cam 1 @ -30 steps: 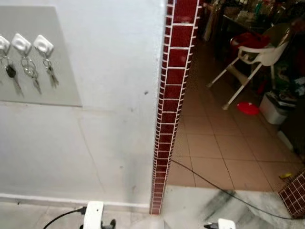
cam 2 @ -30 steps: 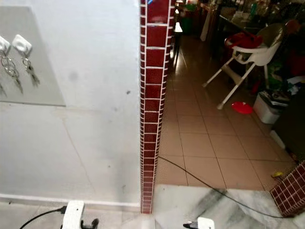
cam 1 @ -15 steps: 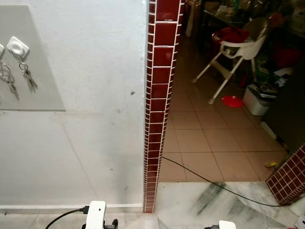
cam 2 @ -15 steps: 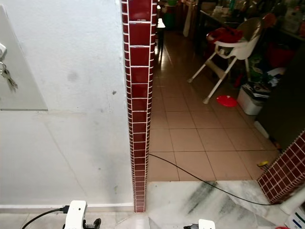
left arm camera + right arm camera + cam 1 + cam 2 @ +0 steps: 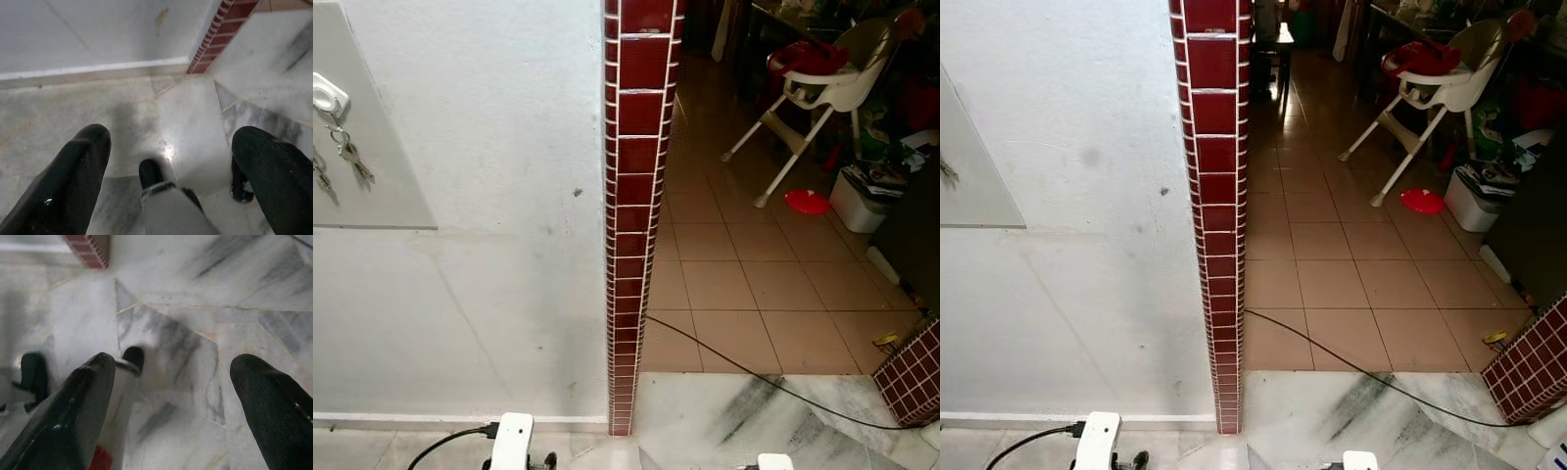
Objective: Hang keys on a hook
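On the wall far to my left, the keys [image 5: 350, 157] hang from a hook [image 5: 327, 96], sliding farther aside since I turned; both grippers [image 5: 176, 161] [image 5: 171, 396] hang wide and empty, so hanging looks done.

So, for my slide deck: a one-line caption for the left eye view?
Keys hang from a white hook at far left, past a red-tiled wall edge and a high chair beyond.
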### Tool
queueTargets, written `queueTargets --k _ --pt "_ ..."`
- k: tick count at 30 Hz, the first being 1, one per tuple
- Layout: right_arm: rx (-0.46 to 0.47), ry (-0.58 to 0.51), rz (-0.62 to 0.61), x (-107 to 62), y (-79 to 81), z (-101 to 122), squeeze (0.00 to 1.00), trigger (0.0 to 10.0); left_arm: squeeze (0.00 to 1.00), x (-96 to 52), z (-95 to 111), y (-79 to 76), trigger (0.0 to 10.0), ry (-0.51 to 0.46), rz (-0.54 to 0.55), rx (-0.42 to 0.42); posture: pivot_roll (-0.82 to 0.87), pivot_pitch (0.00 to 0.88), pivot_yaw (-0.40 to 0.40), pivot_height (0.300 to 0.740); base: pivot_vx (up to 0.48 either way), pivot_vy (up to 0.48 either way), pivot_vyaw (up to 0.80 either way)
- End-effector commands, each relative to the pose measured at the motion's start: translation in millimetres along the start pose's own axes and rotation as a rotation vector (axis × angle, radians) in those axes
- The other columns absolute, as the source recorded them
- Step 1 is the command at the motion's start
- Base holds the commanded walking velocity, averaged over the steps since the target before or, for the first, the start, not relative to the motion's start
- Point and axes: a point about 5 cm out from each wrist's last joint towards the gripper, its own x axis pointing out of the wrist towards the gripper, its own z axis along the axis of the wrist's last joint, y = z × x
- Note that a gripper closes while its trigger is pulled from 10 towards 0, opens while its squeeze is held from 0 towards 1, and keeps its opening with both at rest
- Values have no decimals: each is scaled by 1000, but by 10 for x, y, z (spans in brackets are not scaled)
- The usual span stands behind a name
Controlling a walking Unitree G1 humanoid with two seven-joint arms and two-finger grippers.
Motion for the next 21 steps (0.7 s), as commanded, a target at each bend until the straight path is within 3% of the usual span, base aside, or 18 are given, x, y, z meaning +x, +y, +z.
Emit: queueTargets --k 1,10,21 --pt "-19 -22 4 3 -9 39 0 10000 0 -6 5 14 10000 -13 -6 22 -13 0 -19 740 0 0 0" --pt "22 -97 30 16 -2 173 0 10000 0 -9 79 73 10000 -63 -5 -38 -13 0 -19 740 0 0 0" --pt "52 -65 6 1 -15 78 0 10000 0 -44 -26 162 10000 -39 46 -114 -14 0 -22 740 0 0 0"
